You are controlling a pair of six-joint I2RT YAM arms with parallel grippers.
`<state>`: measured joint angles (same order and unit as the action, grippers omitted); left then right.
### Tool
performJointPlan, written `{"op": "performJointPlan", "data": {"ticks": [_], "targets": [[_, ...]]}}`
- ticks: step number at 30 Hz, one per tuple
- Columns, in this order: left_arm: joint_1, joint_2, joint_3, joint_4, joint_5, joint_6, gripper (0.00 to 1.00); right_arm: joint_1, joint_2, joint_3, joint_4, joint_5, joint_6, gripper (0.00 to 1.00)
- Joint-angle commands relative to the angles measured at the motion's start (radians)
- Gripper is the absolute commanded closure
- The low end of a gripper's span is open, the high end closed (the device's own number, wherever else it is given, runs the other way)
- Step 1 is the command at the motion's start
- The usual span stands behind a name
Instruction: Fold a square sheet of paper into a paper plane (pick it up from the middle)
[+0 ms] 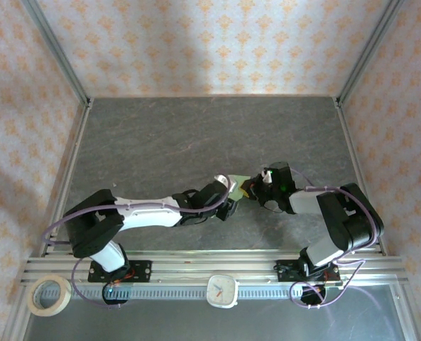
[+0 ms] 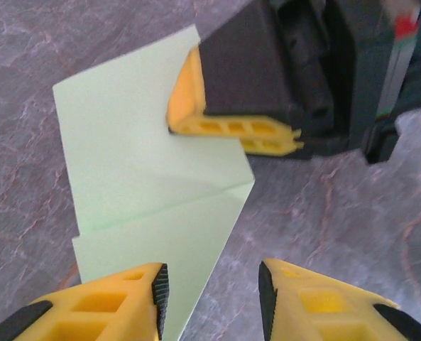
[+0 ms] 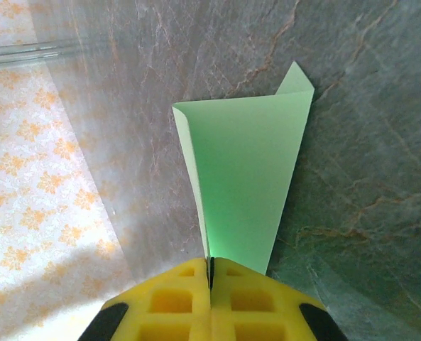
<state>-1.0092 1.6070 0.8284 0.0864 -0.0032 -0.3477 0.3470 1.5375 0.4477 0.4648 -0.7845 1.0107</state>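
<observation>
Caught mid-fold near the middle of the dark grey marbled counter [image 1: 196,135]: a thin pale green square sheet of paper [image 3: 245,170], clamped at one edge in the tightly clenched yellow fingers of the right end effector [image 3: 210,266]. Already doubled over, with one sharp crease across the sheet and a loose flap lifting at the far corner. No pointed nose, no wings, no slim dart shape yet. By the look of it, an early stage, with most of the folding left to do. Opposite, the left end effector [image 2: 214,291], jaws apart and gripping nothing, one yellow pad at the sheet's near edge, the other over bare counter. Hard to tell whether lying flat on the counter or held just above it. Little else in the way: both black-and-white arms crowded together over the sheet, likely the main hindrance to any next crease, with the right fingers covering part of the paper. Well apart, at the near edge beyond the aluminium rail [image 1: 196,266], a roll of beige masking tape [image 1: 49,295] and a small white square clock [image 1: 222,290]. Around the counter, pale walls [image 1: 210,42] patterned in orange.
</observation>
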Motion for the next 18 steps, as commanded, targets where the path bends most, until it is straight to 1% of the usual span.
{"op": "performJointPlan", "data": {"ticks": [1, 3, 8, 14, 18], "targets": [[-0.045, 0.043, 0.029, -0.08, -0.165, 0.086, 0.58, 0.005, -0.022, -0.003, 0.017, 0.025, 0.016, 1.0], [-0.08, 0.068, 0.034, -0.086, -0.208, 0.103, 0.57, 0.005, -0.027, -0.003, 0.017, 0.025, 0.019, 1.0], [-0.134, 0.133, 0.065, -0.122, -0.33, 0.104, 0.57, 0.009, -0.031, -0.003, 0.019, 0.018, 0.02, 1.0], [-0.169, 0.18, 0.092, -0.146, -0.417, 0.113, 0.65, 0.009, -0.032, -0.007, 0.02, 0.018, 0.02, 1.0], [-0.18, 0.189, 0.096, -0.156, -0.452, 0.115, 0.7, 0.009, -0.032, -0.007, 0.021, 0.019, 0.02, 1.0]]}}
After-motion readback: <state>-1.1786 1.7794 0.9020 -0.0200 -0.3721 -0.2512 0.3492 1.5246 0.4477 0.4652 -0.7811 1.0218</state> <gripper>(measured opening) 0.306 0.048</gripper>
